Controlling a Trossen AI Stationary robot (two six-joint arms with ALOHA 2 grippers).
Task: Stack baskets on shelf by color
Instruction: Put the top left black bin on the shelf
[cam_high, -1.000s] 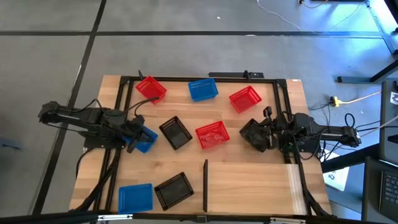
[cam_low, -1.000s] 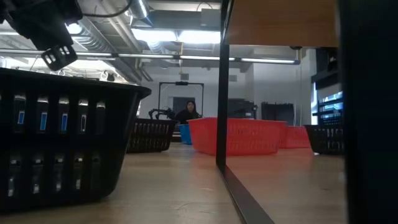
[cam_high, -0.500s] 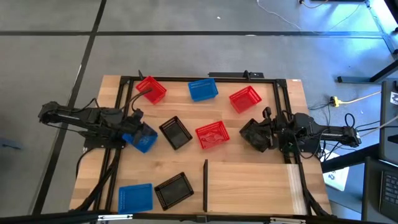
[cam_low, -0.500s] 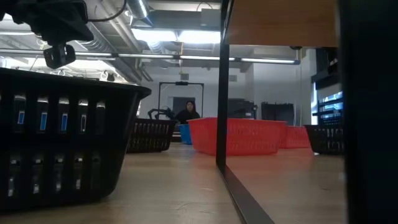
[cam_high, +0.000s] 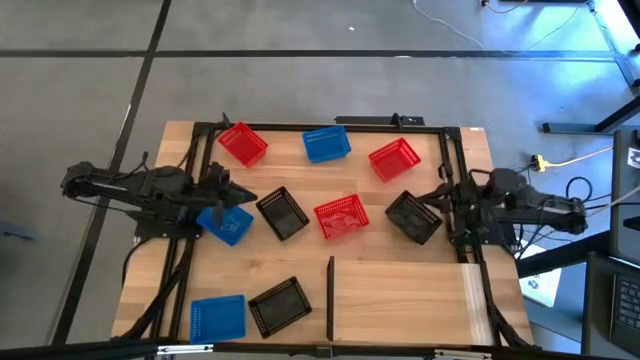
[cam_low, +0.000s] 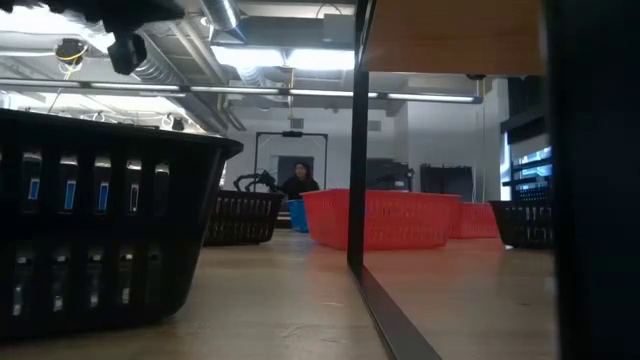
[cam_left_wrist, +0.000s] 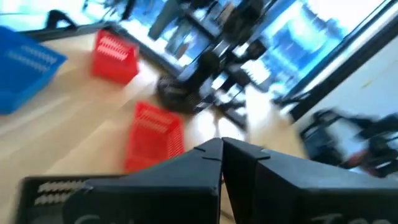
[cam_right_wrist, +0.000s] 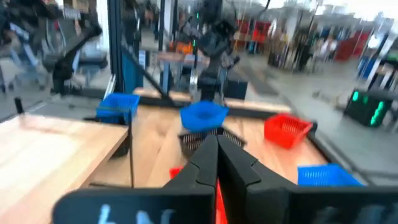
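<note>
On the left side of the table (cam_high: 400, 300), the left gripper (cam_high: 222, 195) is pressed shut on nothing, in the air above a blue basket (cam_high: 228, 224), and the basket rests on the table.

On the right side, the right gripper (cam_high: 440, 200) has its fingers pressed together and sits just beside a black basket (cam_high: 414, 217). I cannot tell if it is touching the basket, and it does not seem to be holding it.

The other baskets lie spread out on the table: three red ones (cam_high: 341, 217), two more blue ones (cam_high: 326, 144) and two more black ones (cam_high: 282, 213). None sit on top of each other yet.

The shelf (cam_high: 400, 285) is the pale board at the near right, with a thin black bar (cam_high: 330, 297) along one side. No basket sits on it, so the sorting by color has hardly begun.
</note>
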